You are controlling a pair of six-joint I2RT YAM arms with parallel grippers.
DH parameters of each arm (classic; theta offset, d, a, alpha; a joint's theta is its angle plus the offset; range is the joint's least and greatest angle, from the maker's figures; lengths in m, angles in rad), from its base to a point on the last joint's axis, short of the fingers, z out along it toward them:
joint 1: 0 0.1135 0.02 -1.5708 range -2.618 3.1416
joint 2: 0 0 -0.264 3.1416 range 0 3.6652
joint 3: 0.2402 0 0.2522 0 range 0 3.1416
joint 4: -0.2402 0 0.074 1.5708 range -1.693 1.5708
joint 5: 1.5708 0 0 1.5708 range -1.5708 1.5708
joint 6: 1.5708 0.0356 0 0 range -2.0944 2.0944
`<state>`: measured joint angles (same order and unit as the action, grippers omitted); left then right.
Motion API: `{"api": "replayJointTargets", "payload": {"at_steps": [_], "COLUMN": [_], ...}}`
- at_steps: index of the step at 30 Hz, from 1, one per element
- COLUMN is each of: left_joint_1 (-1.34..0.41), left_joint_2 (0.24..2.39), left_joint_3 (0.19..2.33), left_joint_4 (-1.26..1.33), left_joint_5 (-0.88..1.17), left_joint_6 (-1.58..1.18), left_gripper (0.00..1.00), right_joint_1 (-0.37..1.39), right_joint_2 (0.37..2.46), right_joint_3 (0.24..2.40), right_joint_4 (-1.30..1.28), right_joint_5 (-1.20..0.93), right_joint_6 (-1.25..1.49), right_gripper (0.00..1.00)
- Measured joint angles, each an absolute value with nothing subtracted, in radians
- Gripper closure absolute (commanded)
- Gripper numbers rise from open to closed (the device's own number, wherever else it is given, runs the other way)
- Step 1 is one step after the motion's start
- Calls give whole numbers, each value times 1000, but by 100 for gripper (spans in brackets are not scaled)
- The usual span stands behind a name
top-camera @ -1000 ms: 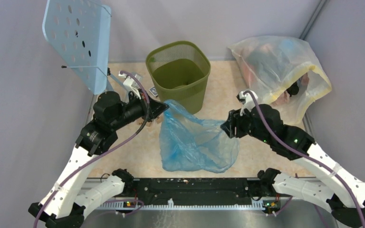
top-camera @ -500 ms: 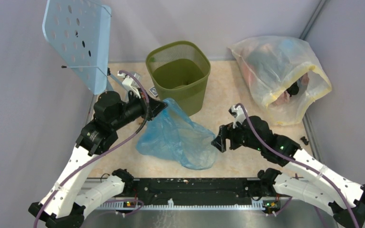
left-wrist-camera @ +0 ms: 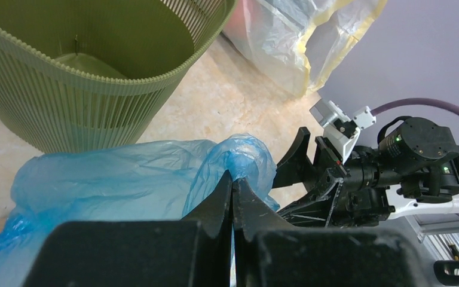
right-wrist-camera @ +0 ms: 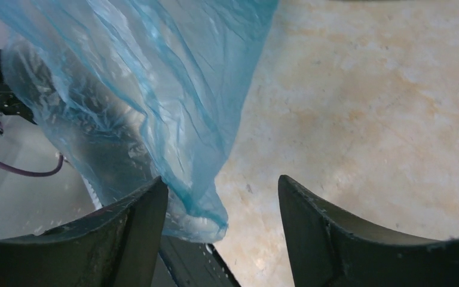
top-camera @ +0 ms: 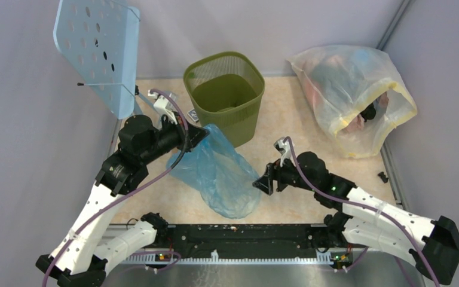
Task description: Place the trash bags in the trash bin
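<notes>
Blue crinkly trash bag (top-camera: pixel 221 173) is hanging from the left claw (left-wrist-camera: pixel 233 186), which is pinching its bunched top tight, just in front of the olive trash bin (top-camera: pixel 243 119). The right claw (right-wrist-camera: pixel 222 181) is gaping wide at the bag's lower edge, above the surface (top-camera: pixel 287 125).

The left arm (top-camera: pixel 104 185) is reaching forward and inward with its elbow bent and its wrist lying nearly level. The left gripper (top-camera: pixel 199 135) is pinching a fold of the bag (top-camera: pixel 221 173), jaws pressed together. The right arm (top-camera: pixel 364 203) is stretching low across toward the left. The right gripper (top-camera: pixel 263 182) is pointing at the bag with jaws spread wide, and the bag's edge is hanging just beside one finger (right-wrist-camera: pixel 137 227).
</notes>
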<state>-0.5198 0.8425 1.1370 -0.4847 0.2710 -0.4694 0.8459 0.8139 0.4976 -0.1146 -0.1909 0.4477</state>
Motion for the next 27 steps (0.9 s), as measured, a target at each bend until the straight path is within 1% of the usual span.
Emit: {"api": "replayJointTargets", "payload": {"at_steps": [1,2,4,5,6,7,13,17,22,27], "left_joint_1": [-520,-520,-520,-520,-520,-520,-520,-520,-520,-520], "left_joint_2": [842,842,842,842,842,841,843,863,875,904], "left_joint_3": [1137,1138,1139,1139,1141,1142,1178,1296,1415,1512], "left_joint_4": [-490,-494,-495,-496,-500,-503,-560,-615,-606,-584], "left_joint_5": [270,268,266,264,262,260,214,174,178,187], "left_joint_6": [-468,-468,-466,-464,-462,-460,-414,-356,-305,-287], "left_gripper": [100,100,100,100,100,100,98,98,98,99], "right_joint_1": [846,846,846,846,846,846,846,846,846,846], "right_joint_2": [826,839,863,876,888,896,900,862,878,971], "right_joint_3": [495,493,492,492,493,496,623,772,1052,1380], "right_joint_4": [-83,-48,3,26,41,47,-33,-119,-238,-332], "right_joint_5": [-201,-210,-223,-230,-236,-240,-190,-110,-12,89], "right_joint_6": [448,449,450,453,457,451,433,400,343,297], "right_gripper": [42,50,73,89,96,100,100,100,100,100]}}
